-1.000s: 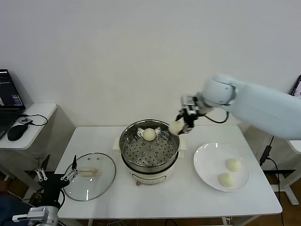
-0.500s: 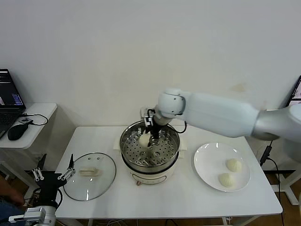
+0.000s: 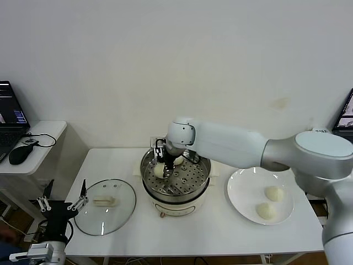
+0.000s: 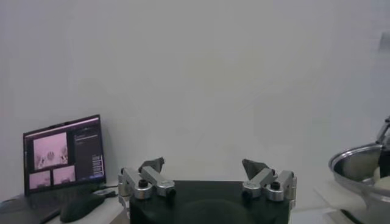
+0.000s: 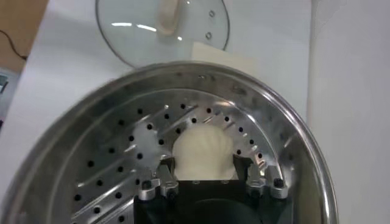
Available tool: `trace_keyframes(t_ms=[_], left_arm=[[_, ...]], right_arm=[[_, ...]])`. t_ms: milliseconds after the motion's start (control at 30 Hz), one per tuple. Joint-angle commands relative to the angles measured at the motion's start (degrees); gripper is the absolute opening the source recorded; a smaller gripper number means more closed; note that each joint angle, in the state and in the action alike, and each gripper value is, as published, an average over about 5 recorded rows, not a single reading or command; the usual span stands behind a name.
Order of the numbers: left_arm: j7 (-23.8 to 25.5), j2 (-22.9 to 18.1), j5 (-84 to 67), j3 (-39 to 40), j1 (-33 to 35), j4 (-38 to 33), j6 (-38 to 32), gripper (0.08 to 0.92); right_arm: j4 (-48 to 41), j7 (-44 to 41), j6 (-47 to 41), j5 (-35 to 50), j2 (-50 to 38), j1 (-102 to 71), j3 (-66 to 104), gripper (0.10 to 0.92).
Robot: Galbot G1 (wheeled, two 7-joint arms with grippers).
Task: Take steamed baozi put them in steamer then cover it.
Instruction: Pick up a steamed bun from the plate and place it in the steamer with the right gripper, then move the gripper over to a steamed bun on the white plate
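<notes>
Head view: the right gripper (image 3: 161, 163) is lowered into the steamer (image 3: 175, 178), a bun (image 3: 159, 171) pinched at its left side; another bun (image 3: 178, 160) lies behind. Two buns (image 3: 274, 193) are left on the plate (image 3: 242, 193); the cover (image 3: 105, 205) lies left of the steamer on the table (image 3: 220, 232).

Left wrist view: the left gripper (image 4: 207, 178) is spread wide, off the table.

Right wrist view: the bun (image 5: 203, 153) is seen between the fingers (image 5: 159, 182), on the perforated tray.

The right arm (image 3: 242, 144) is all smooth glossy white shells, chunky rounded tubes with a ball-like joint cap near the wrist and a bigger light grey domed cap at the elbow. It ends in a small black wrist block with some black cabling. The right gripper (image 5: 210, 178) has a black body with little silver metal knuckles and dark screws on each side. The left gripper (image 4: 207, 176) is the same build: a black base, two silver hinged links with round black screw heads, and dark pointed fingers (image 4: 152, 164).
</notes>
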Motion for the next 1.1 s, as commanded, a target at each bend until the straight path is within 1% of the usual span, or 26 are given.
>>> trace_keyframes(t_ms=[33,167,267,367,467,533,600,733,833,933,1100], left_arm=[[0.04,-0.18,0.15,0.27,-0.07,-0.42,0.09,0.823],[0.06,-0.25,0.23,0.39,-0.08,-0.65,0.16,0.823],[0.05,-0.3,0.24,0.43,-0.06,-0.87,0.26,0.823],[0.04,-0.32,0.22,0.44,-0.06,-1.07,0.35,0.823],[0.05,-0.21,0.2,0.51,-0.11,-1.16,0.44,0.823],[0.06,-0.09,0.19,0.6,-0.22,-1.18,0.5,0.823],[0.06,0.02,0.17,0.71,-0.36,-1.2,0.61,0.823],[0.07,0.29,0.15,0.99,-0.57,-1.3,0.81,0.823],[0.07,0.46,0.17,1.28,-0.57,-1.45,0.85,0.823],[0.08,0.58,0.26,1.62,-0.45,-1.58,0.86,0.823],[0.08,0.63,0.53,2.25,-0.29,-1.39,0.82,0.823]], right_arm=[[-2.33,0.95,-0.03,-0.29,1.85,-1.5,0.86,0.619],[-1.21,0.74,-0.17,0.31,1.26,-1.19,1.1,0.619],[0.34,-0.25,-0.14,0.23,0.34,-0.4,1.09,0.637],[2.77,-2.73,0.51,0.07,-1.68,1.64,1.01,0.699],[5.7,-7.14,2.97,-0.38,-5.25,5.57,0.91,0.776],[7.83,-10.42,5.56,-0.86,-8.48,8.98,0.53,0.809],[10.14,-13.2,8.25,-1.38,-12.25,12.11,-0.06,0.819],[15.01,-17.77,13.12,-3.61,-21.36,16.67,-2.02,0.822],[19.31,-20.78,16.42,-7.29,-28.92,18.86,-4.17,0.823],[23.75,-22.89,18.79,-11.14,-36.67,19.27,-5.32,0.823],[28.77,-23.62,20.89,-16.67,-48.9,16.17,-5.2,0.823]])
